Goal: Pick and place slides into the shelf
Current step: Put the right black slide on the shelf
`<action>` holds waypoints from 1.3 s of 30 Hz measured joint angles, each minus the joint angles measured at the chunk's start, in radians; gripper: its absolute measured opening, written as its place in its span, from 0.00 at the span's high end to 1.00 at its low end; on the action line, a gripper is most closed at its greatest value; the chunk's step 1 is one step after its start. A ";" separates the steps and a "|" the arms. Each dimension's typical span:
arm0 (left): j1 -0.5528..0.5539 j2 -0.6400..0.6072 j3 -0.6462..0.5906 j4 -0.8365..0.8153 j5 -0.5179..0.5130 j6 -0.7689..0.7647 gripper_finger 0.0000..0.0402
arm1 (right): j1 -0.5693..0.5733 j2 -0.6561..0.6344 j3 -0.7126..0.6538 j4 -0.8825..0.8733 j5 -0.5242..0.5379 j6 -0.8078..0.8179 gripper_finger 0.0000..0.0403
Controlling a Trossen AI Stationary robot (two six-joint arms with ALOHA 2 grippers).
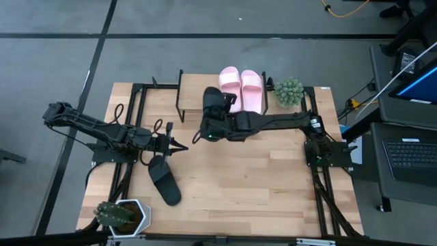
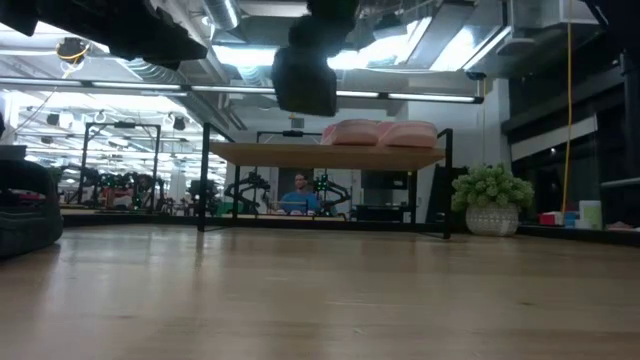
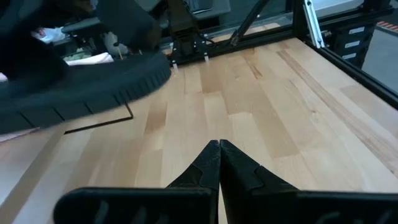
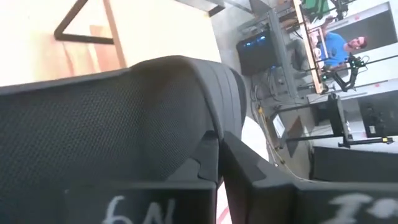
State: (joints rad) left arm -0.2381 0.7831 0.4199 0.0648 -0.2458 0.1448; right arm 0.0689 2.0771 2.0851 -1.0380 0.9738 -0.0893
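A wooden desk (image 1: 273, 184) carries the shelf (image 1: 192, 91), topped by two pink slides (image 1: 242, 87). One black slide (image 1: 216, 104) is pinched above the shelf by the right pincer (image 1: 213, 117). Another black slide (image 1: 164, 181) lies on the desk beside the left pincer (image 1: 179, 147), pressed together.

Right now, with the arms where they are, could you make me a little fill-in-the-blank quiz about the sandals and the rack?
1. The two sandals already on the shelf are ____ in colour.
2. The right gripper is shut on a ____ sandal, held above the shelf.
3. The other black sandal lies on the ____, near the left gripper.
4. The left gripper holds ____.

Missing words: pink; black; table; nothing
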 joint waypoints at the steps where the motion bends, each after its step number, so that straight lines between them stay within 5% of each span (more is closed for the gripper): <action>1: 0.000 0.000 0.000 -0.001 0.000 0.000 1.00 | 0.000 -0.011 -0.029 0.030 0.001 -0.005 0.98; 15: 0.000 0.000 0.000 -0.002 0.000 -0.002 1.00 | -0.007 -0.346 -0.570 0.776 -0.118 -0.365 0.98; 25: 0.003 0.000 0.000 0.013 -0.011 -0.012 1.00 | -0.092 -0.394 -0.580 0.766 -0.096 -0.489 0.98; 39: 0.005 0.000 0.000 0.015 -0.104 -0.033 1.00 | -0.166 -0.394 -0.580 0.787 -0.183 -0.466 0.98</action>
State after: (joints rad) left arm -0.2333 0.7830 0.4199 0.0799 -0.3500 0.1116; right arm -0.0969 1.6833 1.5047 -0.2510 0.7905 -0.5552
